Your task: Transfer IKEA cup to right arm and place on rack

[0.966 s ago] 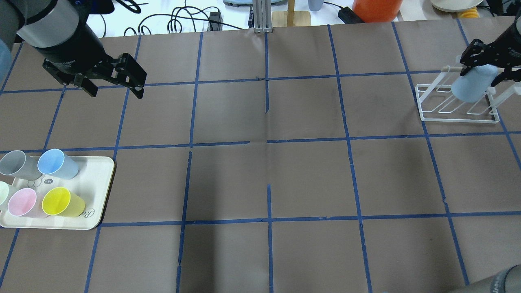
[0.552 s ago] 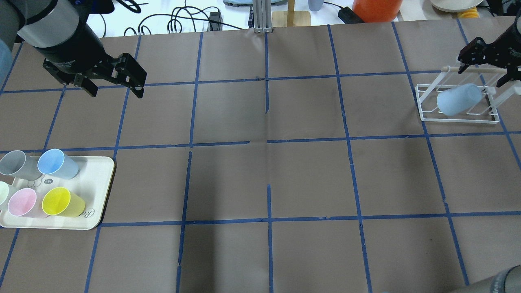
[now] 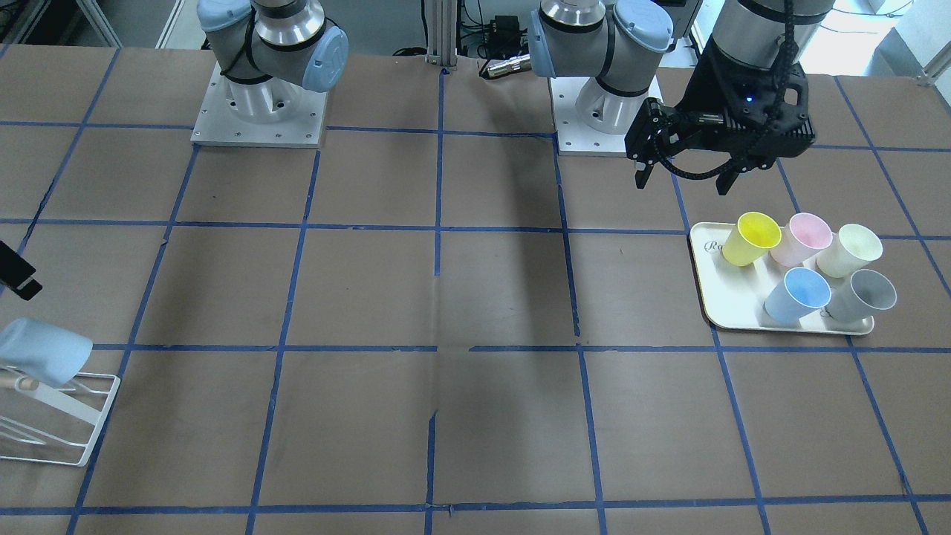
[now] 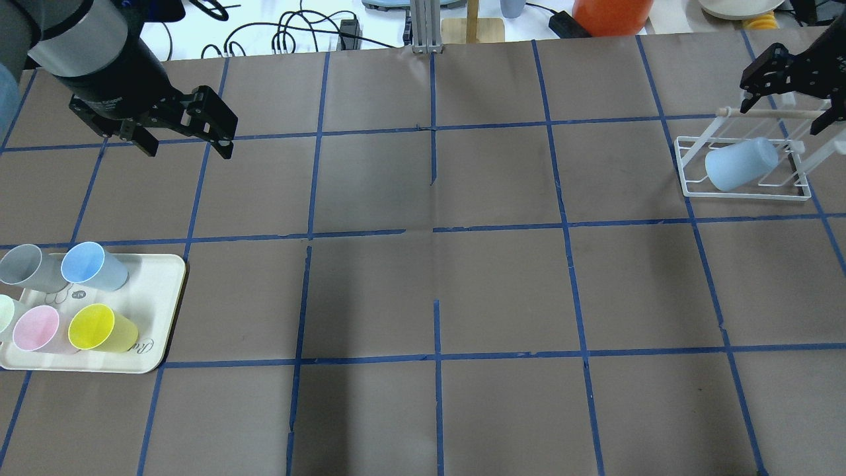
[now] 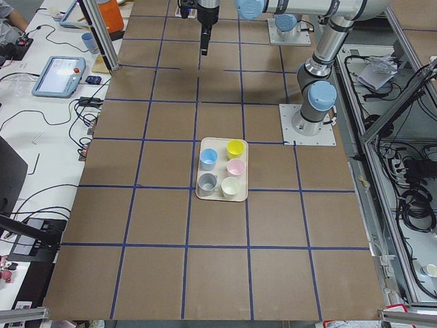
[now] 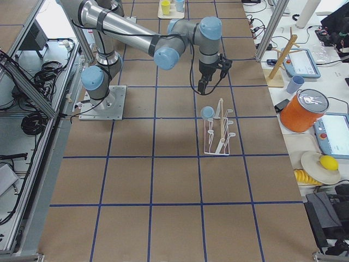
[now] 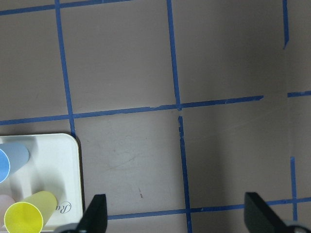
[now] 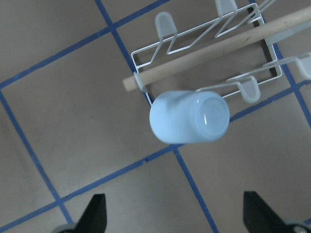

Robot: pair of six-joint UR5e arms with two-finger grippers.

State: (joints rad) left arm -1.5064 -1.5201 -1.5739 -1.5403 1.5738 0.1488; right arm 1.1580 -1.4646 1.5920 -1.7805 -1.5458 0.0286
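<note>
The pale light-blue IKEA cup (image 4: pixel 740 165) lies tilted on the pegs of the white wire rack (image 4: pixel 747 194), its closed bottom facing the right wrist camera (image 8: pixel 189 116). It also shows at the left edge of the front view (image 3: pixel 41 349). My right gripper (image 4: pixel 784 116) is open and empty. It hangs above the rack's wooden bar (image 8: pixel 204 58), apart from the cup. My left gripper (image 4: pixel 188 149) is open and empty, high over the table beyond the tray.
A cream tray (image 4: pixel 165 311) at the near left holds a sky-blue cup (image 4: pixel 92 266), a grey cup (image 4: pixel 26 268), a yellow cup, a pink cup and a pale cream cup. Cables, an orange container (image 4: pixel 611 16) and a wooden stand lie beyond the table's far edge.
My right gripper opened and let go of the cup, which dropped and tipped onto the rack pegs. The gripper then drew up and back. The left arm has not moved.
</note>
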